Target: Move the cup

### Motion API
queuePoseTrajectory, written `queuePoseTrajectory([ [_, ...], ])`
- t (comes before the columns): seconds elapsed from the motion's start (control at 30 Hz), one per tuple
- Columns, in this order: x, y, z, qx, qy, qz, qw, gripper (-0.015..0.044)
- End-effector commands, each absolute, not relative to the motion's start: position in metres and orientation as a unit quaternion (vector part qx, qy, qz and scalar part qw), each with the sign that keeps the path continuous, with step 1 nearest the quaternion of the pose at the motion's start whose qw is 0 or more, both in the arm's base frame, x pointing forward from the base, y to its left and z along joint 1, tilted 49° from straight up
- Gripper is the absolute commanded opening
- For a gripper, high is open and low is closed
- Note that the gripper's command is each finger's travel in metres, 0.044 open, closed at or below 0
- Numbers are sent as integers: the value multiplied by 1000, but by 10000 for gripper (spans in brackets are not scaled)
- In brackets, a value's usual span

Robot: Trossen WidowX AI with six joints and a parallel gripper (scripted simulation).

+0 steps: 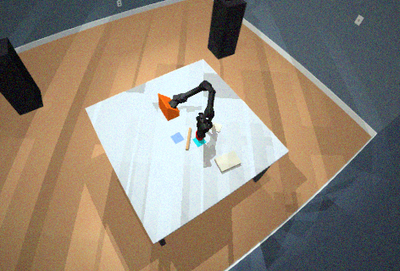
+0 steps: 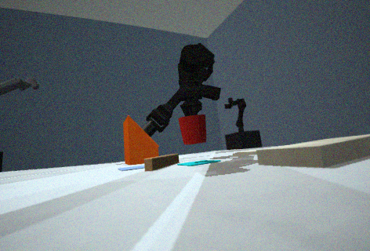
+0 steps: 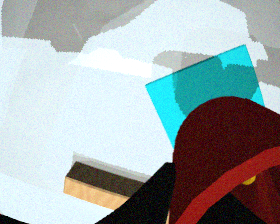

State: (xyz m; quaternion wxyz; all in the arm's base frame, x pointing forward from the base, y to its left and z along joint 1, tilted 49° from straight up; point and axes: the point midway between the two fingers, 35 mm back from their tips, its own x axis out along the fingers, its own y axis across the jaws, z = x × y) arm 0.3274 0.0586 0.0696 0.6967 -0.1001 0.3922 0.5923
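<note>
cup (image 2: 192,129) above pad (image 2: 198,162) | bar (image 2: 161,161) between both pads
</note>
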Motion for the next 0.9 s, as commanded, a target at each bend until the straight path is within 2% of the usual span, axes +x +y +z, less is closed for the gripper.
queuePoseTrajectory([
  [0.0, 327, 63, 66, -97, 393, 593, 696, 0],
  [0.87, 327, 93, 42, -96, 392, 593, 696, 0],
])
